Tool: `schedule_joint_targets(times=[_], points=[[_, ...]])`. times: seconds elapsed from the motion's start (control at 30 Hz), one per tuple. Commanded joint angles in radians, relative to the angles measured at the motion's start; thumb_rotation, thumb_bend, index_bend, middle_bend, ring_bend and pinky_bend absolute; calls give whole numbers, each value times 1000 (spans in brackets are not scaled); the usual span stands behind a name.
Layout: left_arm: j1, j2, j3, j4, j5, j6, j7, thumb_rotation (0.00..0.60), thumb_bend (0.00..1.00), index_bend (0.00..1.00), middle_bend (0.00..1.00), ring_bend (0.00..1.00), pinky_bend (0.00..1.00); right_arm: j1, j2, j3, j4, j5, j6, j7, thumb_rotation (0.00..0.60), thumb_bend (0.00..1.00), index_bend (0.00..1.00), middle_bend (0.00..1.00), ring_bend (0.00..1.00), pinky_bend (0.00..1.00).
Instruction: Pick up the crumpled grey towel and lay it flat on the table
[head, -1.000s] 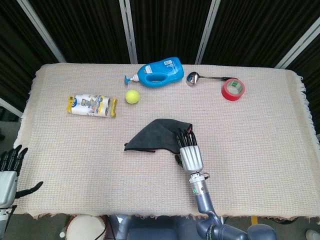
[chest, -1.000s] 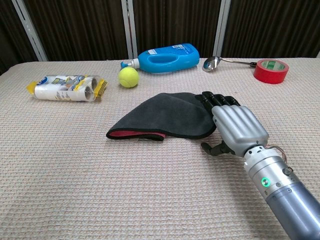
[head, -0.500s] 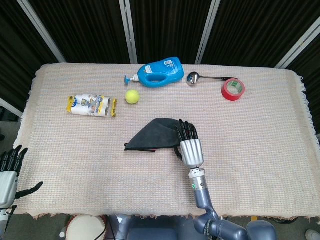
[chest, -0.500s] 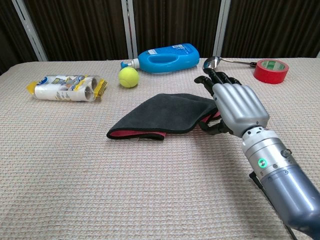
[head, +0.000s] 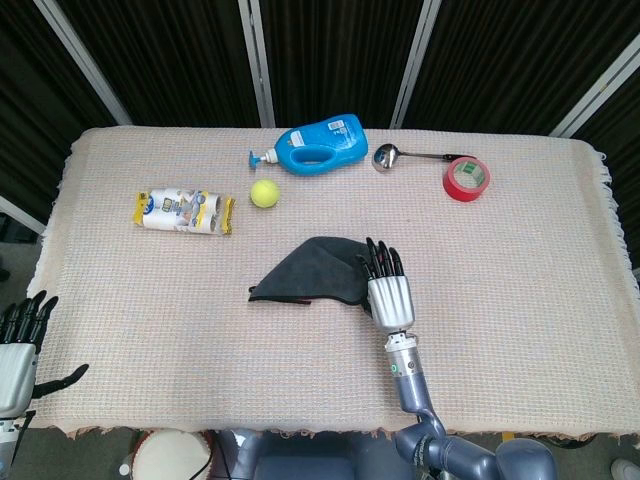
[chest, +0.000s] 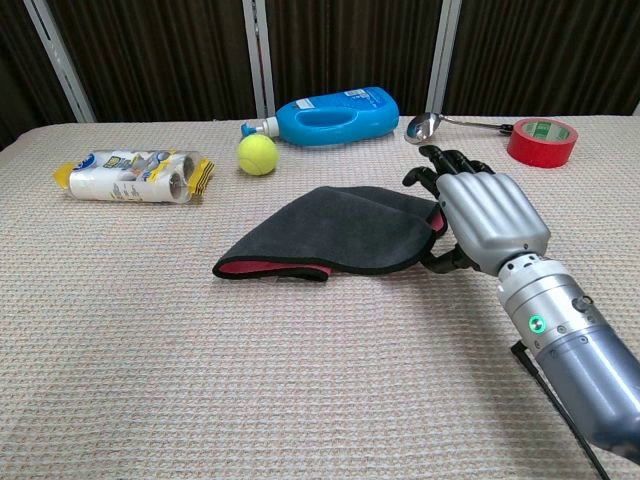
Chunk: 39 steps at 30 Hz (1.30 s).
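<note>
The dark grey towel (head: 310, 272) (chest: 330, 232) lies folded over on the table's middle, a red underside showing along its front edge. My right hand (head: 388, 290) (chest: 480, 215) stands just off the towel's right corner, fingers stretched out away from me and thumb low beside the cloth edge. The corner touches the hand's inner side, but nothing is gripped. My left hand (head: 20, 335) hovers off the table's near left corner with fingers spread, holding nothing; only the head view shows it.
At the back lie a blue detergent bottle (head: 320, 146) (chest: 330, 115), a yellow tennis ball (head: 264, 193) (chest: 257, 154), a metal spoon (head: 400, 155) (chest: 440, 123) and a red tape roll (head: 466, 178) (chest: 541, 141). A white and yellow packet (head: 184, 211) (chest: 132, 175) lies at left.
My right hand has moved slightly up and forward, staying by the towel's right corner. The corner rose slightly with the hand, then settled. The left hand has not moved.
</note>
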Motion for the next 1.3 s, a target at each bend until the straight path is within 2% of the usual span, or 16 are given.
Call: schedule_joint_targets(times=[0.03, 0.17, 0.6, 0.83, 1.13, 1.3], points=[[0, 0, 0, 0, -2, -1, 2, 600, 75, 0, 0, 0, 0, -2, -4, -6, 4, -1, 8, 18, 600, 326, 389, 152, 80, 150], [-1, -3, 2, 1, 0, -3, 6, 600, 75, 0, 0, 0, 0, 2, -13, -14, 14, -22, 42, 55, 600, 327, 505, 217, 105, 164], [-1, -6, -1, 7, -7, -5, 4, 600, 75, 0, 0, 0, 0, 22, -37, -12, 44, -27, 61, 99, 600, 353, 522, 225, 112, 164], [-2, -8, -2, 10, -9, -7, 5, 600, 75, 0, 0, 0, 0, 36, -39, -10, 36, -31, 65, 106, 600, 422, 522, 225, 115, 164], [-2, -9, -3, 14, -13, -9, 1, 600, 75, 0, 0, 0, 0, 34, -44, -15, 42, -19, 49, 112, 600, 563, 602, 229, 115, 164], [-2, -10, -3, 14, -13, -9, 3, 600, 75, 0, 0, 0, 0, 33, -36, -22, 33, -25, 57, 112, 600, 581, 603, 229, 115, 164]])
